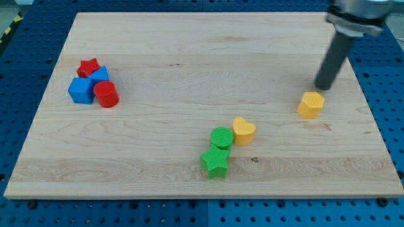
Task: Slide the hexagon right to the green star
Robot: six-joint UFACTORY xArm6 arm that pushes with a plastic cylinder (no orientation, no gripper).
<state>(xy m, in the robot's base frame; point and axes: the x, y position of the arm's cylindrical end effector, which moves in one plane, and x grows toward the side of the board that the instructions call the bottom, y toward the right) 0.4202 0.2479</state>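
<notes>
A yellow hexagon block [310, 104] lies at the view's right on the wooden board [189, 57]. My tip [324, 87] stands just above and slightly right of the hexagon, close to its top edge; I cannot tell whether it touches. The green star [214, 163] lies at the bottom centre, well left of and below the hexagon. A green cylinder [221, 137] touches the star's top, and a yellow heart [243, 130] sits right of the cylinder.
At the view's left is a cluster: a red star [89, 67], a blue block [100, 75] beside it, a blue cube [81, 90] and a red cylinder [106, 94]. The board rests on a blue pegboard table [385, 94].
</notes>
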